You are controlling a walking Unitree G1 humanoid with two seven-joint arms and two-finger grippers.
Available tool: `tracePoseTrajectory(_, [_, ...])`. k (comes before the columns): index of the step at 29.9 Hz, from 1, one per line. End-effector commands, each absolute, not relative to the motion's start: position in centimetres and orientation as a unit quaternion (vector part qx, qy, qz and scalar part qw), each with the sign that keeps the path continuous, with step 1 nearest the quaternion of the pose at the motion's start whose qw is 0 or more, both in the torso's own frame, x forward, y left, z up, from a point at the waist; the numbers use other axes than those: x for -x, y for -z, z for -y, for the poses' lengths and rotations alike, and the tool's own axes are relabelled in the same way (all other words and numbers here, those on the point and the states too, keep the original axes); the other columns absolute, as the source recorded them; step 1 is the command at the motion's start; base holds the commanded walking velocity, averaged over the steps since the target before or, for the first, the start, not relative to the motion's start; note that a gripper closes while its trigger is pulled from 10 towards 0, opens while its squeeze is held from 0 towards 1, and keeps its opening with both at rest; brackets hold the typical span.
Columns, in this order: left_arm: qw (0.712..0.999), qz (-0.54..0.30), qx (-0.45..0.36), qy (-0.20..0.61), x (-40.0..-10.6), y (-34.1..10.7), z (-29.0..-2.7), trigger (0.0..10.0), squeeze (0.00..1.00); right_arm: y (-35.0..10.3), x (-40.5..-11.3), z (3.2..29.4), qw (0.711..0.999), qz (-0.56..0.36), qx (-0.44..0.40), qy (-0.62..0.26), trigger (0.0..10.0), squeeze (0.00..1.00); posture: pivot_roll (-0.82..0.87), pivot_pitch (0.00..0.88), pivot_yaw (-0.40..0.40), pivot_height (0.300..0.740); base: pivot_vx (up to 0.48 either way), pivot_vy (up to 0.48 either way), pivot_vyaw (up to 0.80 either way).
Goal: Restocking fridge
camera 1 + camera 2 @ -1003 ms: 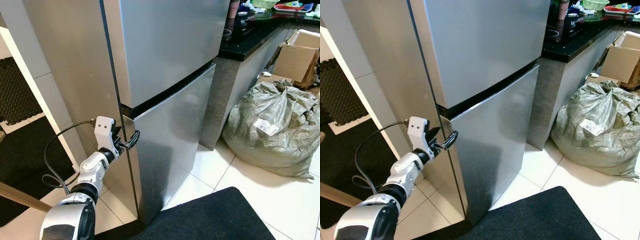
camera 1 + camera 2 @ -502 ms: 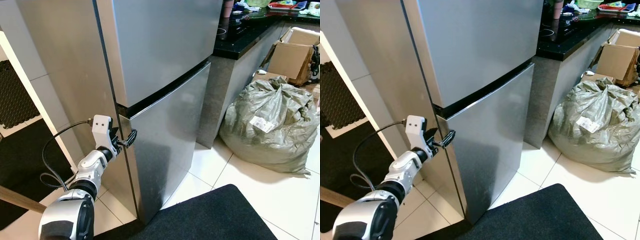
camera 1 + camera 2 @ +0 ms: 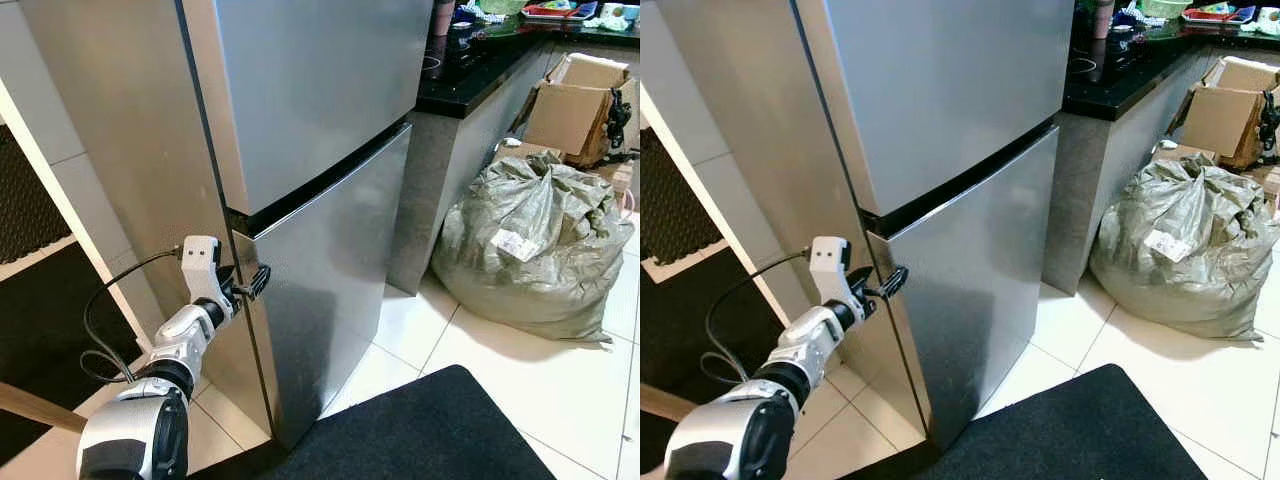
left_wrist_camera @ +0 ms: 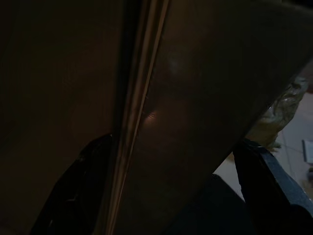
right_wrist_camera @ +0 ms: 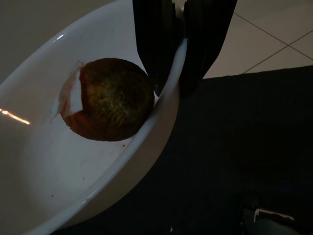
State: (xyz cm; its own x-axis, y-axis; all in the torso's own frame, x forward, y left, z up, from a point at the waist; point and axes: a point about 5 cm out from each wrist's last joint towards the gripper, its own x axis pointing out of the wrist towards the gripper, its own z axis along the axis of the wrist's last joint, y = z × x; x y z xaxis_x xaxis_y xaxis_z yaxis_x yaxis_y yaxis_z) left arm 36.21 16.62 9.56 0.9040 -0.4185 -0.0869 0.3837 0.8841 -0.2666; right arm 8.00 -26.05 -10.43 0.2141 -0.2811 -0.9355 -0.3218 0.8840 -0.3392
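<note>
My head views are bright and sharp with soft sheen on the fridge door (image 3: 320,110), while both my wrist views are dim, shadowed and slightly soft.

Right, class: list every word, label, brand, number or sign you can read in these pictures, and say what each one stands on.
No text can be read in these pictures.
White label on the grey sack: printed marks, too small and blurred to read.
Fridge: no brand or sign shows on its doors.
Cardboard box: no legible print.
White bowl pinched at its rim by the right gripper: unmarked.
</note>
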Motion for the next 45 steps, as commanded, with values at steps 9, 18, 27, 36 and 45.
tracePoseTrajectory(9, [0.940, -0.007, 0.104, 0.326, -36.5, -12.0, -14.8, 10.0, 0.00, 10.5, -7.9, 26.0, 0.741, -0.627, 0.240, -0.014, 10.0, 0.00, -0.17, 0.037, 0.049, 0.740, 0.000, 0.000, 0.00])
tracePoseTrajectory(18, [0.914, 0.011, 0.090, 0.395, -36.5, -12.9, -13.6, 10.0, 0.00, 10.5, -7.8, 26.0, 0.739, -0.629, 0.240, -0.014, 10.0, 0.00, -0.18, 0.039, 0.049, 0.740, 0.000, 0.000, 0.00])
tracePoseTrajectory(27, [0.888, -0.005, 0.095, 0.449, -35.6, -12.0, -12.4, 10.0, 0.00, 10.5, -7.7, 26.2, 0.739, -0.629, 0.242, -0.012, 10.0, 0.00, -0.18, 0.039, 0.048, 0.740, 0.000, 0.000, 0.00])
tracePoseTrajectory(36, [0.866, -0.014, 0.114, 0.487, -34.8, -11.1, -10.4, 10.0, 0.00, 10.5, -7.6, 26.2, 0.738, -0.630, 0.242, -0.012, 10.0, 0.00, -0.18, 0.038, 0.048, 0.740, 0.000, 0.000, 0.00])
tracePoseTrajectory(45, [0.836, -0.031, 0.130, 0.533, -33.5, -9.9, -8.5, 10.0, 0.00, 10.4, -7.6, 26.3, 0.738, -0.630, 0.243, -0.011, 10.0, 0.00, -0.18, 0.039, 0.045, 0.740, 0.000, 0.000, 0.00])
